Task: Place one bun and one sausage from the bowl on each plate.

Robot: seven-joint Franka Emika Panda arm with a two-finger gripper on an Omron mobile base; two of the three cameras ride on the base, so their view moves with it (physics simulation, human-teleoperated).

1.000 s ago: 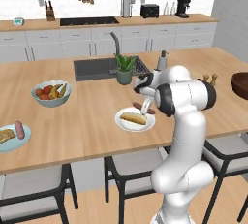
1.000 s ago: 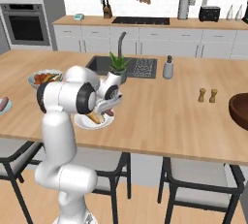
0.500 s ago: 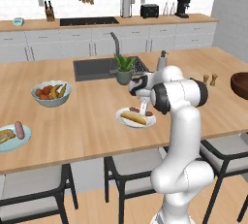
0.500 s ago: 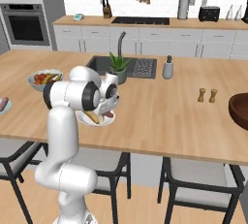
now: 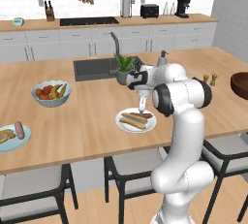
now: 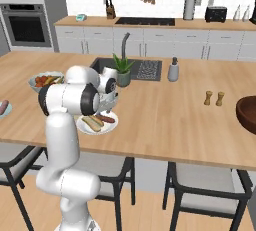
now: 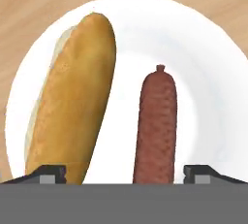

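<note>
1. The gripper point(image 5: 141, 112) hangs just above the white plate point(image 5: 126, 126), fingers pointing down; in the hand view its two dark fingertips point(image 7: 46, 173) stand wide apart at the bottom corners, holding nothing.
2. The white plate point(image 6: 86, 127) sits near the front edge of the wooden island counter point(image 5: 92, 111), roughly midway along it. On it lie a golden bun point(image 7: 72, 97) and a reddish-brown sausage point(image 7: 155, 126), side by side with a strip of bare plate between them.
3. From the right base view the bun point(image 6: 92, 122) lies nearer the front edge and the sausage point(image 6: 106, 119) just behind it.
4. At the counter's left end, close to the front edge, lies the pale blue-green plate point(image 5: 17, 142), cut by the picture's edge. It carries a second sausage point(image 5: 19, 129) and a second bun point(image 5: 5, 136), the sausage just beside the bun.
5. The dark wooden bowl point(image 5: 240, 85) stands at the right end of the counter, well apart from both plates; what is inside cannot be seen.
6. Two small wooden shakers point(image 5: 209, 78) stand near the bowl, toward the counter's middle.
7. A pale blue-grey fruit bowl point(image 5: 51, 93) sits left of centre, farther back than the plates.
8. A potted plant point(image 5: 124, 70) stands by the front edge of the sink point(image 5: 94, 68), which is set toward the far edge.
9. A soap dispenser point(image 6: 173, 69) stands right of the sink.
</note>
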